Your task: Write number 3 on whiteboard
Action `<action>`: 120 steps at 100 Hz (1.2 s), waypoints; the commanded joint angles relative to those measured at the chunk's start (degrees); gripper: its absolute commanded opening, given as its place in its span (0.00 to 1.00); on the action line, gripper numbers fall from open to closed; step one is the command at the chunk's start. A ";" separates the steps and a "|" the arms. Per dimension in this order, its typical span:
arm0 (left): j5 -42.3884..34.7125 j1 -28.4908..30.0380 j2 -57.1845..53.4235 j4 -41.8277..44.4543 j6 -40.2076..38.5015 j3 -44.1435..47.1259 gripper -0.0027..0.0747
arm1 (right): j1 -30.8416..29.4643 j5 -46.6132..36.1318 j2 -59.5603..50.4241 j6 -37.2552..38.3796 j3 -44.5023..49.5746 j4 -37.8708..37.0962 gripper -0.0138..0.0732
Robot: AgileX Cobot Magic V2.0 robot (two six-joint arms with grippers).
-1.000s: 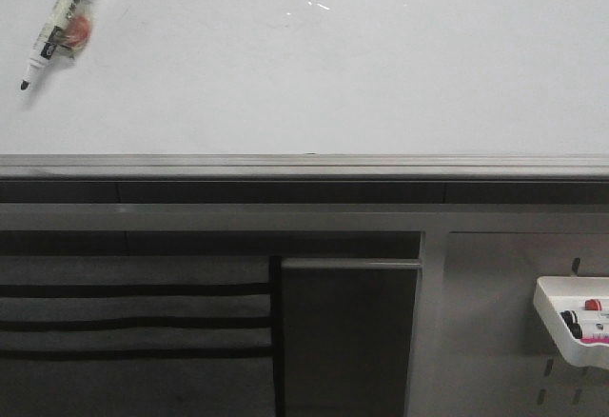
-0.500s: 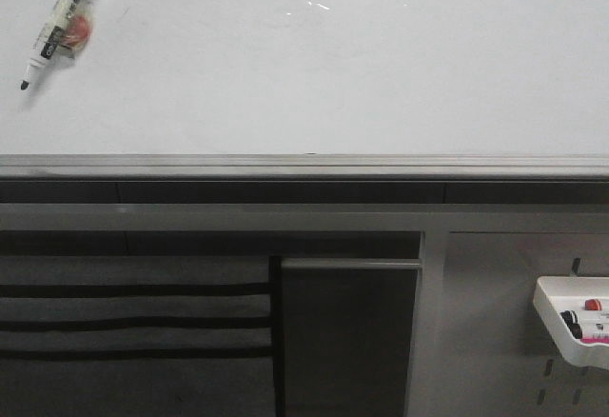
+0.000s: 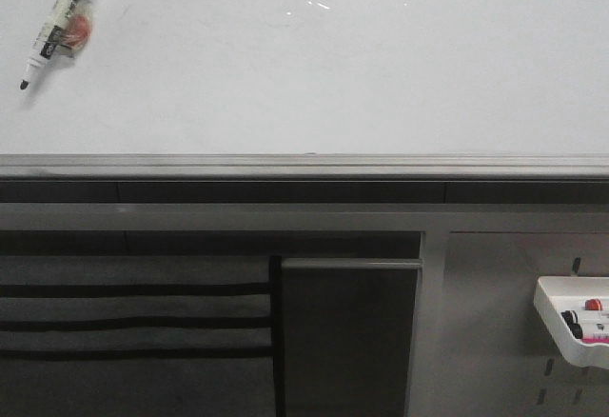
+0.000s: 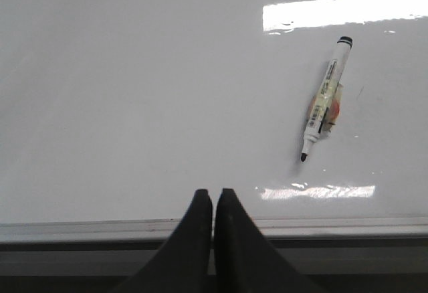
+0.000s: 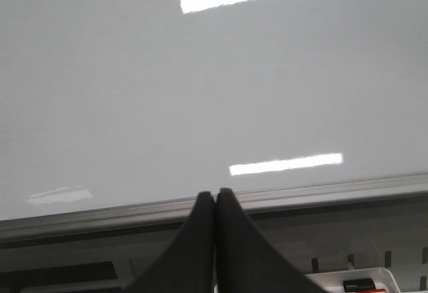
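Left tool (image 4: 212, 196) closed, empty — right tool (image 5: 215, 198) same; marker (image 4: 325, 109) on whiteboard (image 4: 134, 92).

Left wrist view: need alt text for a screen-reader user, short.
A glossy whiteboard with nothing written on it fills most of the view, and an uncapped marker lies on it, tip toward the board's grey bottom rail. The left claw sits shut and empty over the rail, apart from the marker. Two bright glare strips reflect on the board.
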 commanded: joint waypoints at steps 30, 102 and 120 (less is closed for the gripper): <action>12.03 -0.03 3.83 -3.68 -0.69 -22.99 0.01 | 0.01 18.33 5.38 -0.14 -22.65 0.95 0.07; 24.20 -0.03 17.66 -3.58 -0.69 -35.94 0.01 | 0.01 29.73 24.34 -7.71 -40.45 0.95 0.07; 24.20 -0.76 17.66 -3.66 -0.69 -35.94 0.01 | 0.01 29.94 24.34 -7.71 -40.45 0.95 0.07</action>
